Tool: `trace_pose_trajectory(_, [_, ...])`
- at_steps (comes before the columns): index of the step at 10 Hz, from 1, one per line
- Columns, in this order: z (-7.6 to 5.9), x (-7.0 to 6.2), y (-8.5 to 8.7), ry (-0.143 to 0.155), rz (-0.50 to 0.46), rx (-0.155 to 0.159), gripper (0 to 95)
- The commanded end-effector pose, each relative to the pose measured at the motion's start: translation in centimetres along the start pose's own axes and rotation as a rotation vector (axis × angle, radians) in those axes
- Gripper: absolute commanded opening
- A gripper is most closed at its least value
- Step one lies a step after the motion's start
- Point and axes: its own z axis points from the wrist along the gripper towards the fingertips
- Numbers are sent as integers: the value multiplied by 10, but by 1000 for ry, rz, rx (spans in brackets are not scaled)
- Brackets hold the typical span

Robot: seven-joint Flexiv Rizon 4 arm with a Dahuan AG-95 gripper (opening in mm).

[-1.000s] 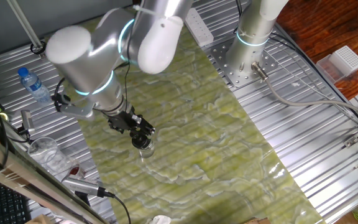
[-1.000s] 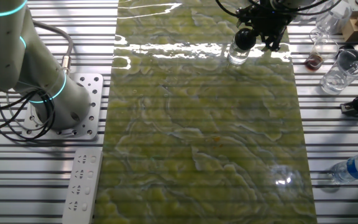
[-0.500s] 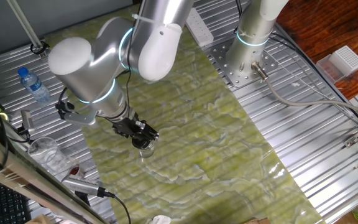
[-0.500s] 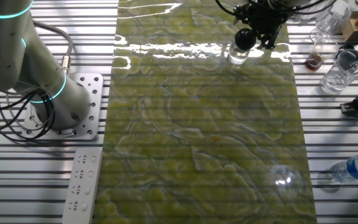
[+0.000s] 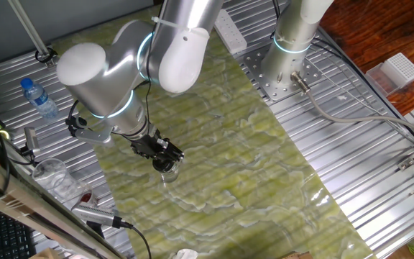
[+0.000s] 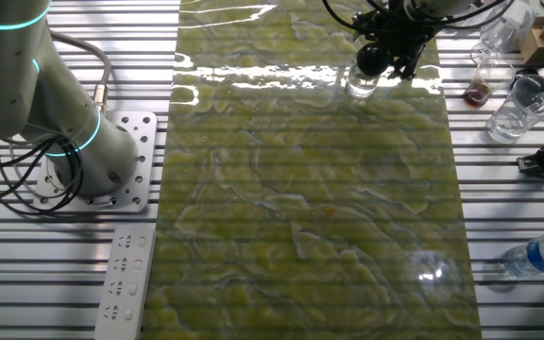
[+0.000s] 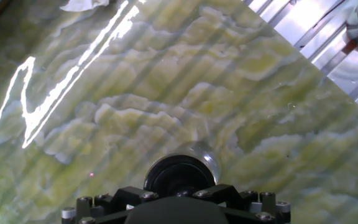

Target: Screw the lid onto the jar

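Observation:
The small clear glass jar (image 5: 168, 175) stands on the green mat near its edge; it also shows in the other fixed view (image 6: 361, 85). The black glossy lid (image 6: 370, 59) sits on top of the jar. My gripper (image 5: 164, 158) is directly over the jar and shut on the lid. In the hand view the lid (image 7: 178, 173) fills the gap between my gripper's (image 7: 179, 188) black fingers, and the jar's glass rim (image 7: 209, 159) shows just beyond it.
A clear plastic bottle with a blue cap (image 5: 39, 99) and a thin plastic cup (image 5: 53, 177) stand on the metal slats beside the mat. A second arm's base (image 5: 291, 44) and a white power strip (image 6: 126, 275) sit at the far side.
The arm's wrist and elbow have turned a little over the jar, with the gripper still on the lid. The jar has stayed in place.

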Motion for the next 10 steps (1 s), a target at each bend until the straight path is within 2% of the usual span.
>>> trace_pose_trajectory(1, [1, -1, -1, -1, 17, 0, 760])
trace_pose_trajectory(2, [1, -1, 0, 0, 22, 4, 570])
trace_pose_trajectory(3, [1, -1, 0, 1, 22, 5, 570])
trace_pose_trajectory(4, [1, -1, 0, 1, 23, 6, 380])
trace_pose_trajectory(5, [1, -1, 0, 1, 24, 6, 380])
trace_pose_trajectory(6, [1, -1, 0, 1, 27, 6, 190])
trace_pose_trajectory(9, [0, -1, 1, 2, 48, 8, 190])
trace_pose_trajectory(10, [-1, -2, 1, 5, 51, 11, 0])
